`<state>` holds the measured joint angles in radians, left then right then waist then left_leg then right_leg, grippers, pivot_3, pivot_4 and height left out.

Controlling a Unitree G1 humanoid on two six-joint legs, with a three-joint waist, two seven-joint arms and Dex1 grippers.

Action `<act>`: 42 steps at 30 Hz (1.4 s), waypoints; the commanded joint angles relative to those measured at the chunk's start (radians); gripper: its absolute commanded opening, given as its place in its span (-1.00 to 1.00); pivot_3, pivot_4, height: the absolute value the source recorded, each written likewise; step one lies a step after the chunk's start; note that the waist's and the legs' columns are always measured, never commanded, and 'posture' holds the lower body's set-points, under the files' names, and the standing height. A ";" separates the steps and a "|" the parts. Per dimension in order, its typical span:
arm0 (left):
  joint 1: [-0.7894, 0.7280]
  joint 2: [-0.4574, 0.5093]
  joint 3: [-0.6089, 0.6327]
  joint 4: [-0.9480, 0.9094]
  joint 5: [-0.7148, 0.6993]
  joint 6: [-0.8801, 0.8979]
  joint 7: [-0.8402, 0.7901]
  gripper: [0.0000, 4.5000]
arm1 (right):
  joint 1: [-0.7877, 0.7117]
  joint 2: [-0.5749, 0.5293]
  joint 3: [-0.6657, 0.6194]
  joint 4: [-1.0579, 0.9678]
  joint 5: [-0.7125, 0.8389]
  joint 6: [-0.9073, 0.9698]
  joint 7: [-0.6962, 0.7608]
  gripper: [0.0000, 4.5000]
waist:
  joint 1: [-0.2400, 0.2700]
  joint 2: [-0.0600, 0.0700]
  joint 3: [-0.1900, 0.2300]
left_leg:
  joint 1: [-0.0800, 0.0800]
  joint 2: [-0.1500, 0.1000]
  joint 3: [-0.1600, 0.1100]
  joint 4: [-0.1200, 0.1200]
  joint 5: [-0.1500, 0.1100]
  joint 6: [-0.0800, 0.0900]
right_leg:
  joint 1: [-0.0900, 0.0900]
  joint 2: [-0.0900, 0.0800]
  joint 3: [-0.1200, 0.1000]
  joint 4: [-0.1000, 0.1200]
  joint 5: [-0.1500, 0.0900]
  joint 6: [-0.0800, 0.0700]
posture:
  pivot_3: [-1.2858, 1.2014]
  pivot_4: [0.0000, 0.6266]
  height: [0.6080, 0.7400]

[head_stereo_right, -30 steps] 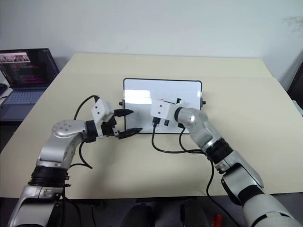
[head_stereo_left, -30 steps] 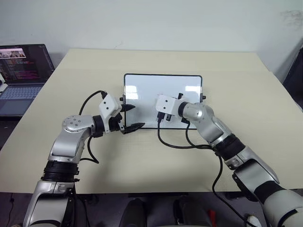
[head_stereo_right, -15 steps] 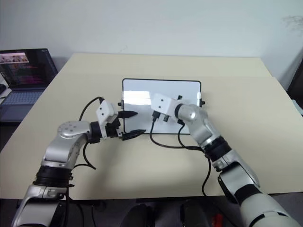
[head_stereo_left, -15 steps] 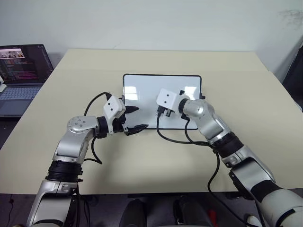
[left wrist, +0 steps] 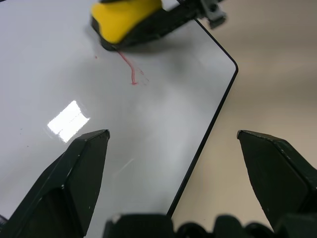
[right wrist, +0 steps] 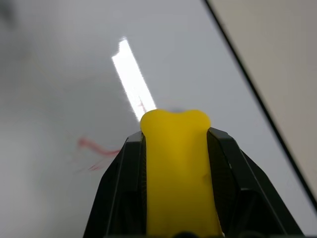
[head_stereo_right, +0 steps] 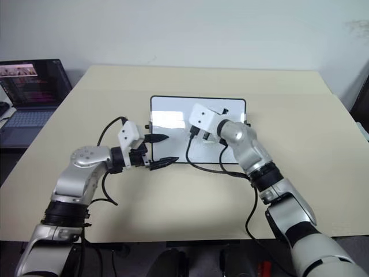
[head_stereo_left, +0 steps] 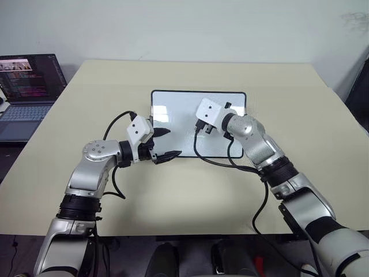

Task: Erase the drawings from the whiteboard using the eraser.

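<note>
Right tool (right wrist: 174, 163), clamped on small yellow block eraser (right wrist: 176, 168), has swept rightward across glossy white black-framed whiteboard (head_stereo_left: 184, 124). Left tool (left wrist: 173, 183) gapes empty beside the board's edge. Thin red marker streak (left wrist: 130, 67) remains; a light pass risks smearing it.

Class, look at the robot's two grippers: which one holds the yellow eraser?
The right gripper, shut on the yellow eraser over the whiteboard; the left gripper is open and empty.

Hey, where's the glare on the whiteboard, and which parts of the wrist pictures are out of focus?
Left wrist view: a bright glare patch sits on the whiteboard near the left claw, whose fingers look soft; the eraser is slightly blurred. Right wrist view: a glare streak runs just beyond the eraser, and the red marks beside it are out of focus.
</note>
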<state>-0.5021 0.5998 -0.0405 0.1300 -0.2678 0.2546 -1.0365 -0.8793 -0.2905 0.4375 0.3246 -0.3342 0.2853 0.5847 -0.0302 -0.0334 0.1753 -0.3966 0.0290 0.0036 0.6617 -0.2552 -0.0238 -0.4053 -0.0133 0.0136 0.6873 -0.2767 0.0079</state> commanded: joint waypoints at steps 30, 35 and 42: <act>0.038 0.035 0.054 -0.027 -0.017 0.025 0.035 1.00 | -0.050 0.040 -0.020 0.103 -0.079 -0.127 -0.197 -0.41 | 0.000 0.000 0.000 | 0.000 0.001 0.000 0.000 0.001 0.001 | 0.000 0.001 0.000 0.000 0.000 0.000 | 0.03 -0.52 1.00; 0.039 0.029 0.052 -0.039 -0.020 0.032 0.040 1.00 | -0.046 0.051 0.010 0.118 -0.077 -0.101 -0.111 -0.41 | -0.001 0.000 0.000 | -0.002 0.001 0.000 -0.001 0.000 0.000 | -0.001 0.001 0.000 -0.003 0.000 0.000 | 0.03 -0.52 1.00; 0.036 0.025 0.049 -0.038 -0.020 0.031 0.045 1.00 | 0.022 0.027 0.042 0.036 -0.089 -0.040 0.035 -0.41 | -0.001 0.000 0.000 | -0.002 0.001 0.000 -0.001 0.000 0.000 | 0.000 0.001 0.000 -0.005 0.000 0.000 | 0.03 -0.52 1.00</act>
<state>-0.4587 0.6246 -0.0095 0.1260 -0.2735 0.2956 -0.9934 -0.8684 -0.2475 0.4901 0.3349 -0.4080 0.2062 0.6194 -0.0314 -0.0332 0.1754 -0.3980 0.0300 0.0031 0.6602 -0.2553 -0.0236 -0.4057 -0.0127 0.0131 0.6827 -0.2763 0.0075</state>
